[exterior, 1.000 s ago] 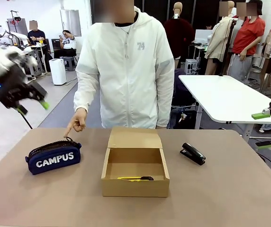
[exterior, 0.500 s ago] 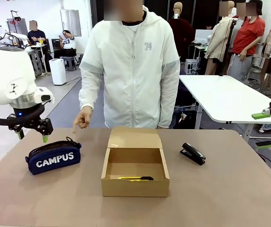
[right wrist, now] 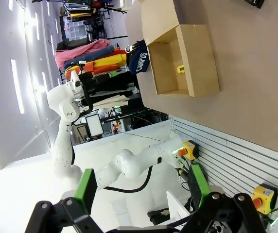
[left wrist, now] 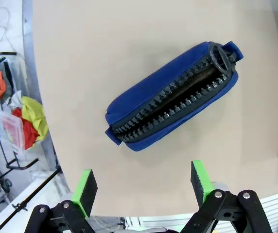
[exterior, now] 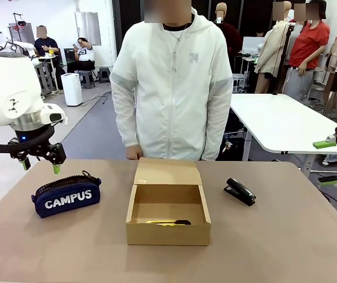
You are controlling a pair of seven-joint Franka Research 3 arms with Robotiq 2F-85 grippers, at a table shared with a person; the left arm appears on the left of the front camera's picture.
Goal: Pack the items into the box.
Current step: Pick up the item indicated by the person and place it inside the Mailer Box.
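Left claw [exterior: 40, 167]: released, green pads spread wide, nothing between them. It hangs in the air at the far left of the bench, just above and behind the left end of the pouch, touching nothing.
Pouch [exterior: 66, 196]: navy, printed "CAMPUS" in white, lying on the left of the bench, well apart from the box. In the left wrist view it lies slantwise below the spread pads, with the black zip uppermost and a ring pull at one end.
Box [exterior: 168, 233]: brown cardboard, in the middle of the bench, open at the top, with its lid flap folded back on the far side.
Utility knife [exterior: 168, 222]: yellow and black, lying flat inside the box along the near wall.
Stapler [exterior: 240, 191]: black, on the bench to the right of the box, apart from it.
Right claw [exterior: 327, 162]: released, pads wide apart and empty. It is held sideways off the right edge of the bench, well apart from the stapler.
Bench [exterior: 274, 247]: plain tan top, carrying the pouch, box and stapler.
Person [exterior: 171, 88]: in a white zip jacket, standing at the far side behind the box, with one hand [exterior: 134, 153] at the far edge of the bench.
Room: two seated people [exterior: 62, 50] at far left, and a white table [exterior: 280, 121] at far right.
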